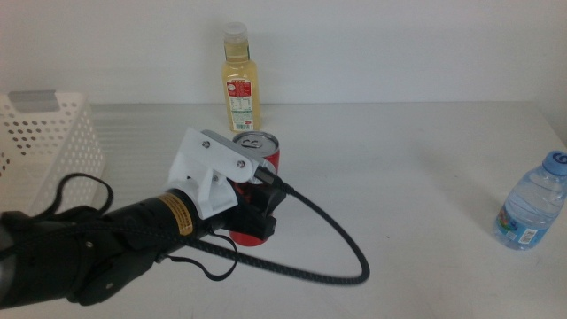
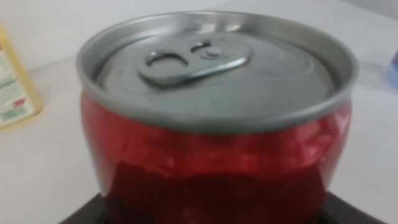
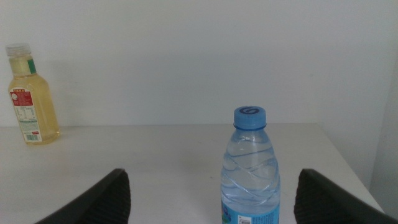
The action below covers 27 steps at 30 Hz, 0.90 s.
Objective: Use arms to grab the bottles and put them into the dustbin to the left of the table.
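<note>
Red can (image 1: 263,159) looks thin-walled, light and slick; your left end effector (image 1: 255,215) sits around its lower body, though whether it's clenched you can't tell; squeeze gently low down.

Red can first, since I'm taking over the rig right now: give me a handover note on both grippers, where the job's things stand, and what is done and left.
Left gripper: at the red can mid-table, jaws around its lower body; whether they are clamped cannot be told. The can is upright, with the table beneath it.
Right gripper: waiting, jaws open, facing the water bottle at the table's right edge.
Yellow-liquid bottle: upright at the table's back.
Dustbin: at the table's left; none of the three items is in it.
Done: nothing binned.
Left: can, water bottle, yellow-liquid bottle.
</note>
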### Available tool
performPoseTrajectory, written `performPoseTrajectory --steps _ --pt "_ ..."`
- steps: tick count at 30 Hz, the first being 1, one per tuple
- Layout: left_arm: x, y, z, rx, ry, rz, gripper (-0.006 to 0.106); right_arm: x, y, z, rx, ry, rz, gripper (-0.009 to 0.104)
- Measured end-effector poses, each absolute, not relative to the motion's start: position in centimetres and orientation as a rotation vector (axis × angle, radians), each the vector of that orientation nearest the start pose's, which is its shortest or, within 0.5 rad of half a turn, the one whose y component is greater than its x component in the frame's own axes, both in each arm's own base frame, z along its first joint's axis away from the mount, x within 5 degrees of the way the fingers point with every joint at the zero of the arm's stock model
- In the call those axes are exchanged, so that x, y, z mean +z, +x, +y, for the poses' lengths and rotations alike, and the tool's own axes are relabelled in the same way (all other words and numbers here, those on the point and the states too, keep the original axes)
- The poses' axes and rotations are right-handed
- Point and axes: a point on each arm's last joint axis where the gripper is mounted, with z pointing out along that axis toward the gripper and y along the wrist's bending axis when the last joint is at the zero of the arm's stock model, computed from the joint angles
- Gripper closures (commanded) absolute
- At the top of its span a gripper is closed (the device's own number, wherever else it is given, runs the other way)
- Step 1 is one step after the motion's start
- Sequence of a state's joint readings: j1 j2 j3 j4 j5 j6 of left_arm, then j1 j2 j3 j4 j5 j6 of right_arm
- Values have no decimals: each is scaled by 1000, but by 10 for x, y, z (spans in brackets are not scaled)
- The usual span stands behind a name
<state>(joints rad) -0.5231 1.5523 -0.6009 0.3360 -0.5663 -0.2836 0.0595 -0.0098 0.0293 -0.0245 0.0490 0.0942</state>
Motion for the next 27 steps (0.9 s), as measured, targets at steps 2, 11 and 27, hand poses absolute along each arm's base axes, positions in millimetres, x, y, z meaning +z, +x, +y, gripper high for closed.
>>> performPoseTrajectory --steps 2,11,27 --pt "205 249 -160 -502 606 1859 105 199 57 3 101 9 1553 21" --pt "244 257 -154 -389 547 1973 105 199 57 3 101 9 1553 21" --pt "301 294 -107 -118 318 2253 105 199 57 3 101 9 1553 21"
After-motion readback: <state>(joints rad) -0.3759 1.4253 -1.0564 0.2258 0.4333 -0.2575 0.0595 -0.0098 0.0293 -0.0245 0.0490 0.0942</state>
